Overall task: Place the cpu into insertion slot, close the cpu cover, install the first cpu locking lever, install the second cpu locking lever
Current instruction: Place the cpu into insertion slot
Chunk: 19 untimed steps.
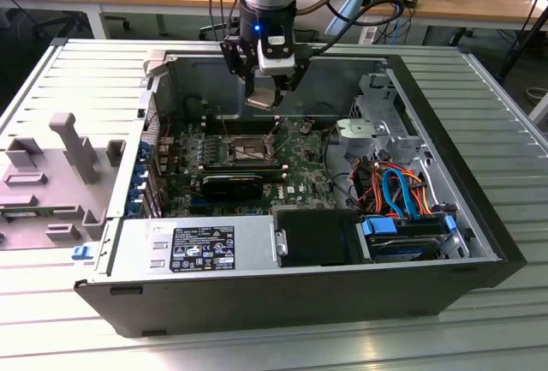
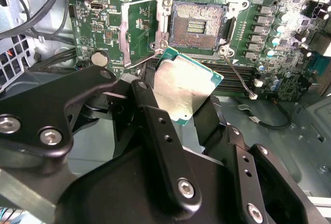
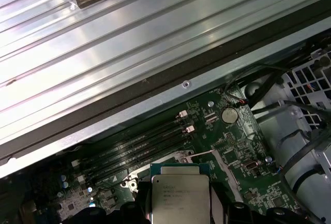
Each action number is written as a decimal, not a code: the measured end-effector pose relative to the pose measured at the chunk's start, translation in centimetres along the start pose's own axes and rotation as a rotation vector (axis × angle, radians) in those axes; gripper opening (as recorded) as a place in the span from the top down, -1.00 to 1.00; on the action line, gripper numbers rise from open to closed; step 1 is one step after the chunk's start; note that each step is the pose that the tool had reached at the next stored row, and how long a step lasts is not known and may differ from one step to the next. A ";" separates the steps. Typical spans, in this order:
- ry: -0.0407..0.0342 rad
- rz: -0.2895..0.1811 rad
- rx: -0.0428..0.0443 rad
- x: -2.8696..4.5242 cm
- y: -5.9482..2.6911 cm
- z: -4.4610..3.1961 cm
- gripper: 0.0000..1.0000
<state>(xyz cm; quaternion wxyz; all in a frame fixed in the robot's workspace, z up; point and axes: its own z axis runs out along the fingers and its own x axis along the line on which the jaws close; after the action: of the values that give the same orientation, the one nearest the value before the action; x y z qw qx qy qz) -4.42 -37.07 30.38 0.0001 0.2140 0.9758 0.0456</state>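
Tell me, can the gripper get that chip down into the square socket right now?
Probably yes: the gripper holds the cpu above the insertion slot, whose cpu cover is swung open, and nothing lies over it.

The exterior view looked down at a slant from high and well back, taking in the whole open computer case on the ribbed table, with the gripper over its far half. The second wrist view sat close behind the gripper, facing past the cpu to the insertion slot. The first wrist view faced the opposite way, over the cpu toward the case wall and table. Both wrist views shared the cpu and nearby motherboard.
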 end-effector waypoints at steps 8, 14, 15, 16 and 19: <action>-0.0005 0.005 -0.0001 0.00 0.00 0.01 -0.08; -0.0009 0.010 -0.0002 0.00 0.00 0.02 -0.08; -0.0009 0.010 -0.0001 0.00 0.00 0.02 -0.08; -0.0010 0.011 -0.0002 0.00 0.00 0.02 -0.08; -0.0013 0.014 -0.0002 0.00 0.00 0.02 -0.08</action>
<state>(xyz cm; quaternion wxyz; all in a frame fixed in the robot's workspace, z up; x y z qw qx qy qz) -4.42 -37.07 30.36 0.0004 0.2211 0.9742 0.0455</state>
